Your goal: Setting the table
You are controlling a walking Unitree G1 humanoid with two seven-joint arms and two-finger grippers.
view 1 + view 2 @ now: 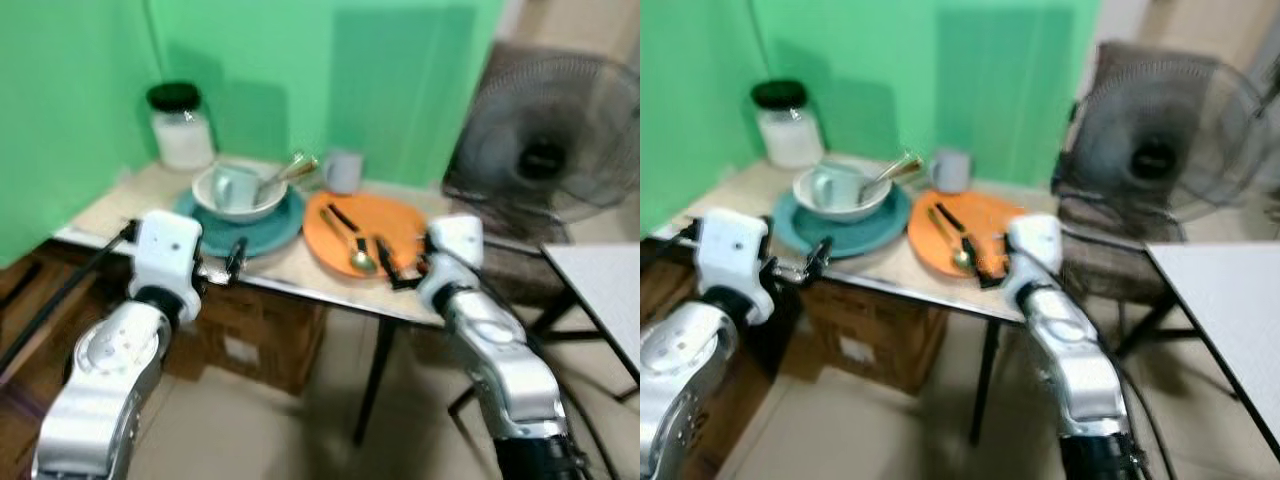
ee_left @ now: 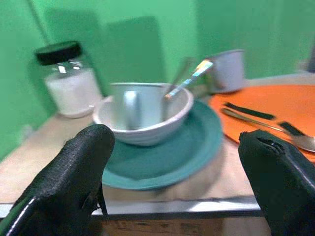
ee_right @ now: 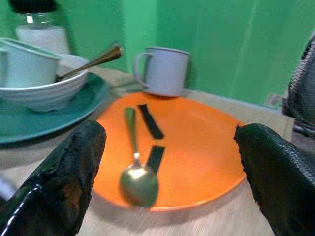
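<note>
On a small table (image 1: pixel 118 200) sits a teal plate (image 1: pixel 287 228) carrying a white bowl (image 1: pixel 215 203). A pale mug (image 1: pixel 232 186) and a metal utensil (image 1: pixel 287 171) stand in the bowl. To its right an orange plate (image 1: pixel 400 218) holds a gold spoon (image 3: pixel 137 177) and two flat black strips (image 3: pixel 149 121). A grey mug (image 1: pixel 343 171) stands behind it. My left gripper (image 1: pixel 222 264) hangs open at the table's front edge before the teal plate. My right gripper (image 1: pixel 398 268) is open at the near rim of the orange plate. Neither holds anything.
A glass jar (image 1: pixel 181 128) with a black lid and white contents stands at the table's back left by the green wall. Cardboard boxes (image 1: pixel 250 340) sit under the table. A floor fan (image 1: pixel 545 150) and a white table corner (image 1: pixel 600 285) lie to the right.
</note>
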